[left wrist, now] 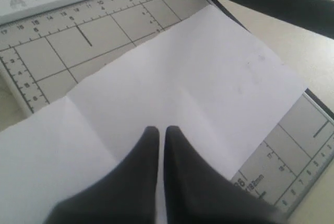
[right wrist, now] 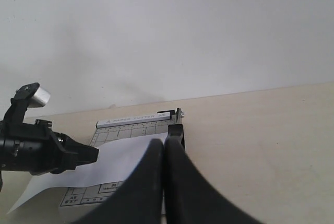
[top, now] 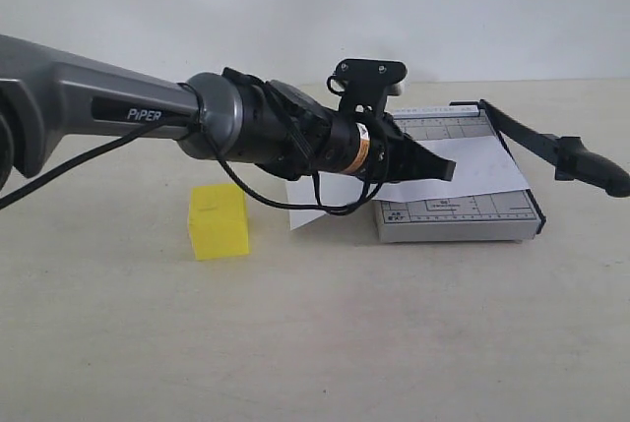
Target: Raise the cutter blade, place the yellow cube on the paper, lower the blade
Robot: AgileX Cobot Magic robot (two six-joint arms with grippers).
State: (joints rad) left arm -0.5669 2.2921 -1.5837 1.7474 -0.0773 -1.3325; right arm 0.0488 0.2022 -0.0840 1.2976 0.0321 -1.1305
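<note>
On desk, left of trimmer base: yellow cube, flat on one face, clear of base, near paper's overhanging end. Nothing touching it.

Above cube, reaching rightward toward base: left arm, grey, lettered PiPER, black cable looping under wrist.

Over base's middle: left claw, fingers pressed together w/ only a hairline gap in left wrist view, nothing gripped. Tips over paper; touching or hovering, can't tell.

Across base: paper, white, creased, laid on gridded top. Left end sticking out beyond base's left edge, right end reaching base's blade edge.

Base itself: grey, ruled w/ grid & scale nos., "PAPER CUTTER" strip along far edge.

At base's right edge: cutter blade, black, hinged at base's far right corner, swung up off base. Desk showing btwn blade & base edge in left wrist view. Thick handle end out past base's near right corner, in the air.

Off base's blade side: right claw, seen only in its own wrist view. Fingers closed tight together, empty, tips aimed at base's blade edge. Contact w/ blade: can't tell.
</note>
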